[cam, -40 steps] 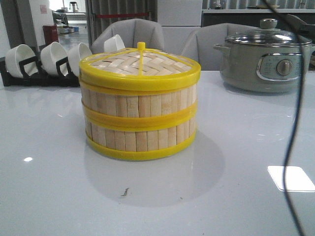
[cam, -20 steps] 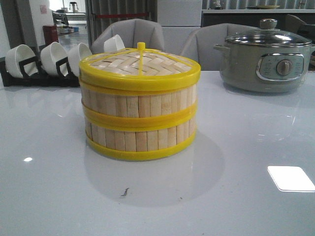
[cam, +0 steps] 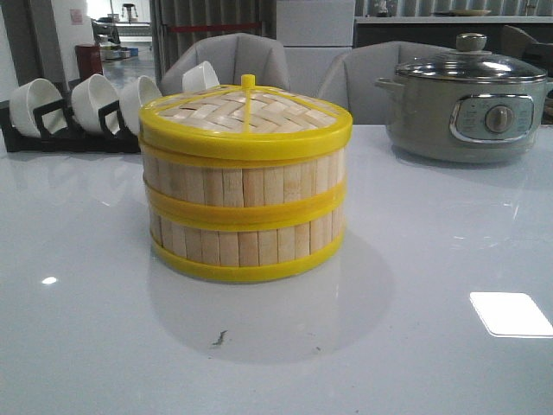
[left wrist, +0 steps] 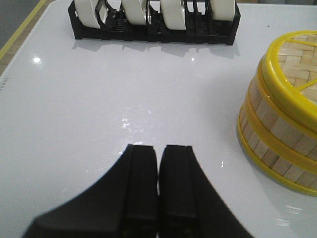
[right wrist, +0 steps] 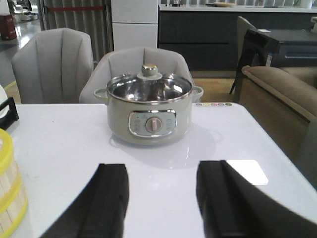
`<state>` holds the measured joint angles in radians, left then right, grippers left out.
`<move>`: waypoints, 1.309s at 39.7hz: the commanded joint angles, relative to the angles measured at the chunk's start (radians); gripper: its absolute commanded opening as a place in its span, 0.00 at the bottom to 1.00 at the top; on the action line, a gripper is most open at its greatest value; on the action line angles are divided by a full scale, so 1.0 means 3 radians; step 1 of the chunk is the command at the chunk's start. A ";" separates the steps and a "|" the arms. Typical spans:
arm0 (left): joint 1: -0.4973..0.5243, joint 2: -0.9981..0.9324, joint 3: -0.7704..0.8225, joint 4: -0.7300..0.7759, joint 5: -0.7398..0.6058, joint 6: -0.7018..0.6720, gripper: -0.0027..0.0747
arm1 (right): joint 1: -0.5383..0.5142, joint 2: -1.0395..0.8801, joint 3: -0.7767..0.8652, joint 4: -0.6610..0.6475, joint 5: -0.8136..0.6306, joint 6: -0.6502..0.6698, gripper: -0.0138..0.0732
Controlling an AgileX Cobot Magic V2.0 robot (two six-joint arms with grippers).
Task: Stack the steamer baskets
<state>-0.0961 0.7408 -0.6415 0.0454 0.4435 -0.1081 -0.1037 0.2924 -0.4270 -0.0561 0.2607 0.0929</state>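
Observation:
Two steamer baskets with bamboo-slat walls and yellow rims stand stacked at the table's middle, topped by the woven yellow-rimmed lid. The left wrist view shows the stack off to one side of my left gripper, which is shut with nothing between its black fingers. My right gripper is open and empty over bare table, and the stack's edge shows at that view's border. Neither gripper appears in the front view.
A grey-green electric pot with a glass lid stands at the back right, directly ahead of the right gripper. A black rack of white bowls sits at the back left. Grey chairs stand behind the table.
A dark cable that hung across the right side of the front view a second ago has gone out of view. The stack has not moved.

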 commanded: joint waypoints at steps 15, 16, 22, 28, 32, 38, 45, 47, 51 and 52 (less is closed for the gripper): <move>-0.0028 -0.0017 -0.0093 0.0000 -0.0264 -0.0007 0.14 | -0.0024 -0.0241 0.0307 -0.0037 -0.0183 -0.0030 0.25; -0.0028 -0.0017 -0.0093 0.0000 -0.0264 -0.0007 0.14 | -0.0024 -0.0241 0.0307 -0.0037 -0.0187 -0.0030 0.20; -0.0028 -0.0017 -0.0093 0.0000 -0.0264 -0.0007 0.14 | -0.0024 -0.0241 0.0307 -0.0027 -0.0332 -0.0030 0.24; -0.0028 -0.0017 -0.0093 0.0000 -0.0264 -0.0007 0.14 | -0.0024 -0.0241 0.0307 -0.0027 -0.0371 -0.0030 0.24; -0.0028 -0.0017 -0.0093 0.0000 -0.0264 -0.0007 0.14 | -0.0024 -0.0241 0.0307 -0.0027 -0.0366 -0.0030 0.24; -0.0028 -0.0017 -0.0093 0.0000 -0.0264 -0.0007 0.14 | -0.0024 -0.0241 0.0307 -0.0027 -0.0366 -0.0030 0.24; -0.0028 -0.0017 -0.0093 0.0000 -0.0264 -0.0007 0.14 | -0.0024 -0.0241 0.0307 -0.0027 -0.0366 -0.0030 0.24; -0.0028 -0.0017 -0.0093 0.0000 -0.0264 -0.0007 0.14 | -0.0024 -0.0241 0.0307 -0.0027 -0.0366 -0.0030 0.24; -0.0028 -0.0017 -0.0093 0.0000 -0.0264 -0.0007 0.14 | -0.0024 -0.0241 0.0307 -0.0027 -0.0366 -0.0030 0.24; -0.0028 -0.0017 -0.0093 0.0000 -0.0264 -0.0007 0.14 | -0.0024 -0.0241 0.0307 -0.0027 -0.0366 -0.0030 0.24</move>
<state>-0.0961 0.7408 -0.6415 0.0454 0.4435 -0.1081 -0.1075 0.2113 -0.3056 -0.0543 0.2478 0.0929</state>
